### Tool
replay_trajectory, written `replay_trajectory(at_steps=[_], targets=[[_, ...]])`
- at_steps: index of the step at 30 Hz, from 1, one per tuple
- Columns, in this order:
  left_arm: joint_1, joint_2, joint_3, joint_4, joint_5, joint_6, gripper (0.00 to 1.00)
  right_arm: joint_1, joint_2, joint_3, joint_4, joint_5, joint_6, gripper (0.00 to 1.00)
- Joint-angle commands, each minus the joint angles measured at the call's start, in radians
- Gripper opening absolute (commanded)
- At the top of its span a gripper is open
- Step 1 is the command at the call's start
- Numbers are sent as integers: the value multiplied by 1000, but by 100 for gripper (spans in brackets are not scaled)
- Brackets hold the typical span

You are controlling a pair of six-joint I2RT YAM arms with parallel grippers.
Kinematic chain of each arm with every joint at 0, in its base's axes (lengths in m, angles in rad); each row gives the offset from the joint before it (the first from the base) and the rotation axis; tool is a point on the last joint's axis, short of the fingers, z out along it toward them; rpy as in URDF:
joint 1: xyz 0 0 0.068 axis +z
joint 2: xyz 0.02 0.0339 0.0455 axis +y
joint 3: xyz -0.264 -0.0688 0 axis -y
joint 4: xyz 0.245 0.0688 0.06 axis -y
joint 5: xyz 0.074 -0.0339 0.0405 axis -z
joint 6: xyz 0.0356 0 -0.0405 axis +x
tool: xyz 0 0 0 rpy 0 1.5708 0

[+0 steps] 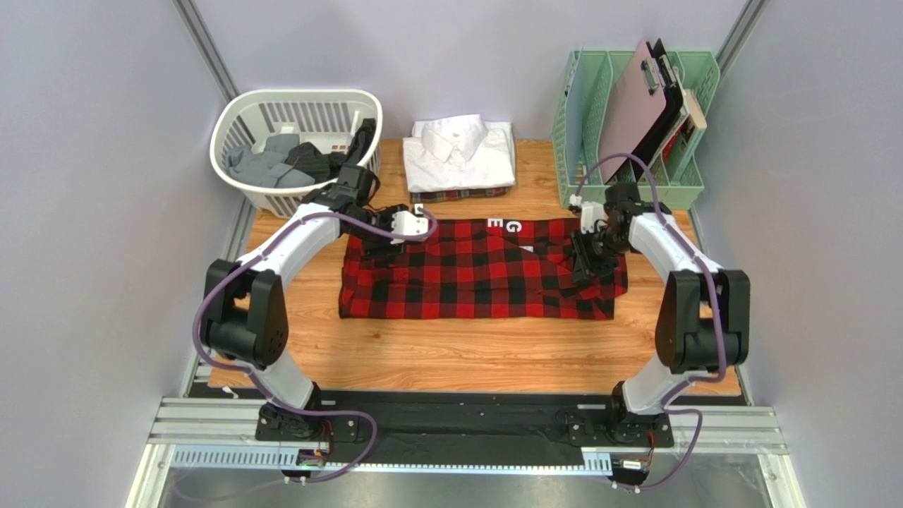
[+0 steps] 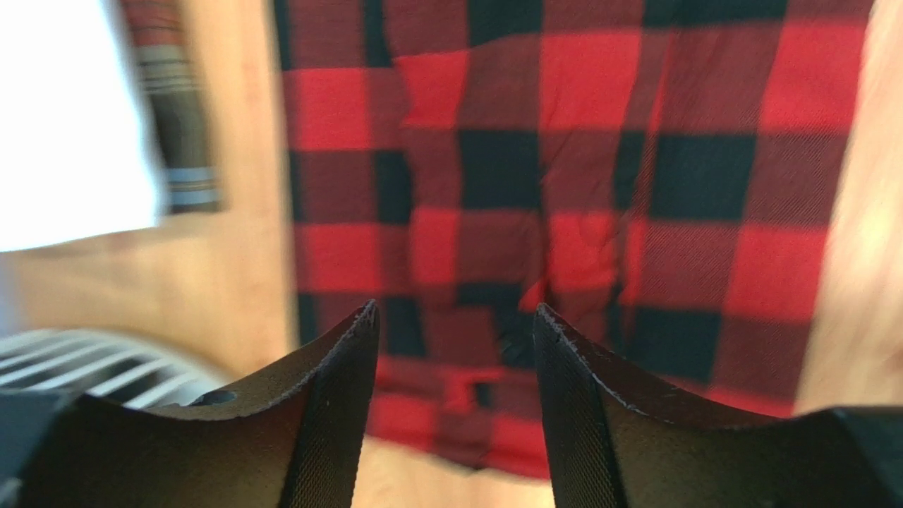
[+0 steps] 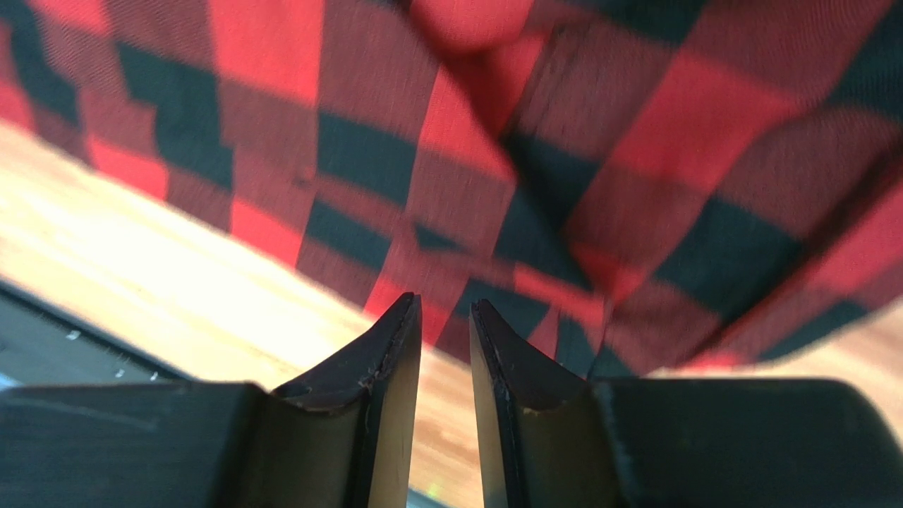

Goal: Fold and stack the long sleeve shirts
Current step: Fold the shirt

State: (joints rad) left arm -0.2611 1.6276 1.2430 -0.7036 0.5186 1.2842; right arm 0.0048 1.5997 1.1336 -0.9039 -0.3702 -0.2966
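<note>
Cloth covers the middle of the wooden table [image 1: 477, 355]: the red-and-black flannel shirt [image 1: 482, 277] is laid out flat, stretched from left to right, with some bunching at its right end. At the far edge of the table, just beyond the flannel, the white shirt [image 1: 463, 151] is seen folded, collar up, resting on top of the dark plaid shirt [image 1: 458, 195], of which only a strip along the near side shows.

The left gripper [image 1: 384, 241] is held over the far left corner of the flannel. In the left wrist view its fingers [image 2: 339, 402] stand well apart - a wide gap, through which checked cloth is seen below, with nothing between the tips.

The right gripper [image 1: 586, 259] is placed over the right end of the flannel, near the rumpled part. In the right wrist view its fingers [image 3: 394, 392] are drawn close together - only a narrow slit is left, and no cloth can be seen pinched in it; a raised fold of flannel lies just beyond the tips.

To the far left a white laundry basket [image 1: 235, 116] holds grey and dark garments [image 1: 265, 164]. To the far right a green file rack [image 1: 567, 106] holds a dark clipboard [image 1: 647, 95], tilted.
</note>
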Motion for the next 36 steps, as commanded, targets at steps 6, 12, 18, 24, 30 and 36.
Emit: replay_trajectory(at_steps=[6, 12, 18, 24, 30, 36], targets=[[-73, 211, 47, -68, -248, -379, 57, 66, 181, 89, 103, 171, 24, 28], [-82, 256, 4, -115, -345, -373, 53, 67, 169, -37, 106, 151, -33, 28], [-89, 203, -59, -163, -332, -356, 52, 67, 120, -118, 82, 189, -85, 29], [-119, 150, -80, -218, -330, -391, 53, 67, 43, -52, 21, 177, -99, 29], [-173, 169, -67, -223, -290, -509, 53, 128, -40, 25, -15, 27, -32, 31], [-182, 167, -2, -273, -216, -586, 53, 279, 28, 49, 49, 83, 31, 31]])
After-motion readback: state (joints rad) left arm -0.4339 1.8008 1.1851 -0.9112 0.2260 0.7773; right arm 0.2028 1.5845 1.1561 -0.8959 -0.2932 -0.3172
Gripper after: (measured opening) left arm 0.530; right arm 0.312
